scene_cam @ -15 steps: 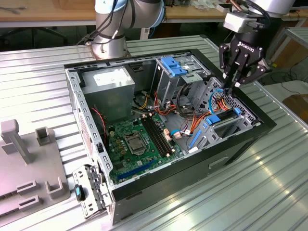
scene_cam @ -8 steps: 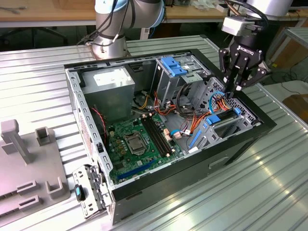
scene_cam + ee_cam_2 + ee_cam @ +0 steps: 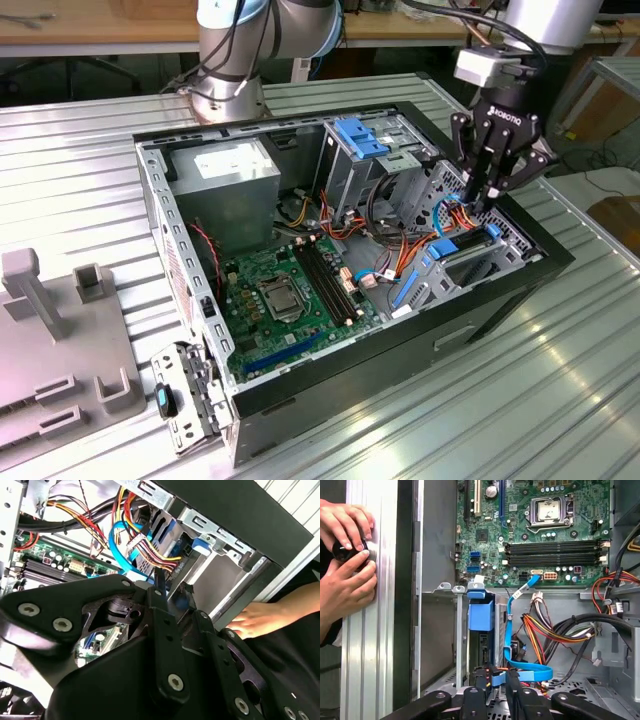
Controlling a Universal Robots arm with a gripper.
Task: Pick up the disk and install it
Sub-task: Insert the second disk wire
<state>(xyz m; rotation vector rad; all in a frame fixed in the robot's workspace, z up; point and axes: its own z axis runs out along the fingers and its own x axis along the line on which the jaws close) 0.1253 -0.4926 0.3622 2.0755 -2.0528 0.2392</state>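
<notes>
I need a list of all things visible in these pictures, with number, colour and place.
computer case: one, black, open on the ribbed metal table.
circuit board: one, green, on the case floor.
power supply: one, grey, in a far corner of the case.
disk: one, dark with blue carrier, in the drive bay below the gripper.
cables: a bundle, orange, yellow, black, with flat blue ones, beside the bay.
holder blocks: several, grey, at the exterior view's left.
hands: two, outside the case wall, holding a small dark thing.
gripper: one, black, at the disk.
</notes>
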